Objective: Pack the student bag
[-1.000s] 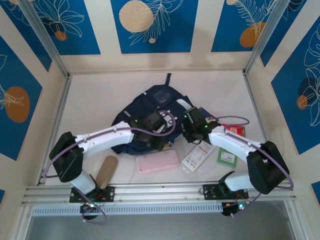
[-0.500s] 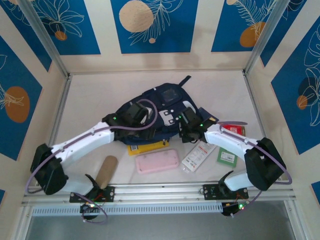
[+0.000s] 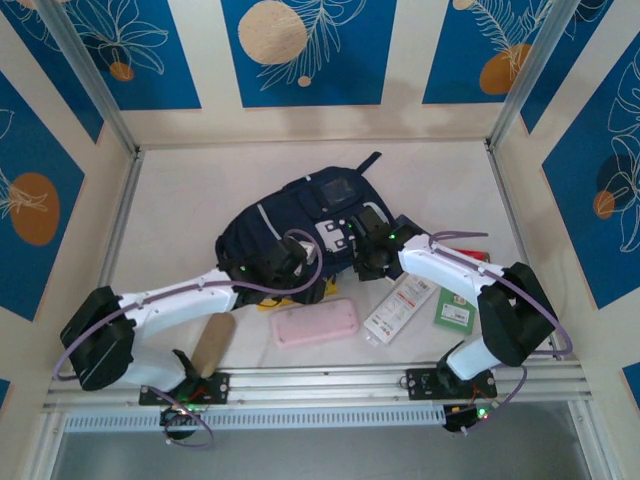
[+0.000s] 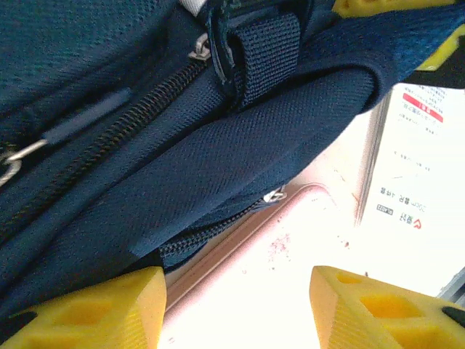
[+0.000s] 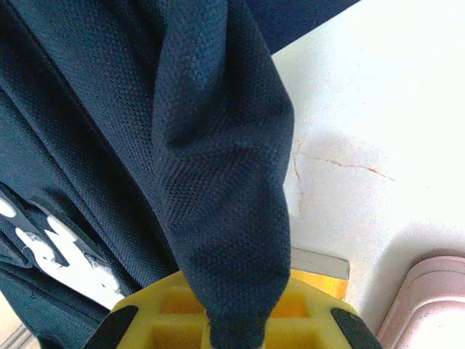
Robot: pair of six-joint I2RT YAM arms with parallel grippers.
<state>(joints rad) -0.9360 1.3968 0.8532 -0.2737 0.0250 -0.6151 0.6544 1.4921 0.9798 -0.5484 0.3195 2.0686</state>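
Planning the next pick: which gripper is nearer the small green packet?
Right. The right gripper, pinching the student bag's fabric, sits beyond and left of the green packet; the left gripper is farther left, at the bag's near edge.

2 white-and-black arms (image 3: 180,297), purple cables (image 3: 462,236), yellow jaws.

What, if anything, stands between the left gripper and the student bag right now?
Nothing visible does. The left gripper, jaws open, hangs close beside the zippered edge of the student bag, over the pink case. The right gripper is shut on a fold of the bag.
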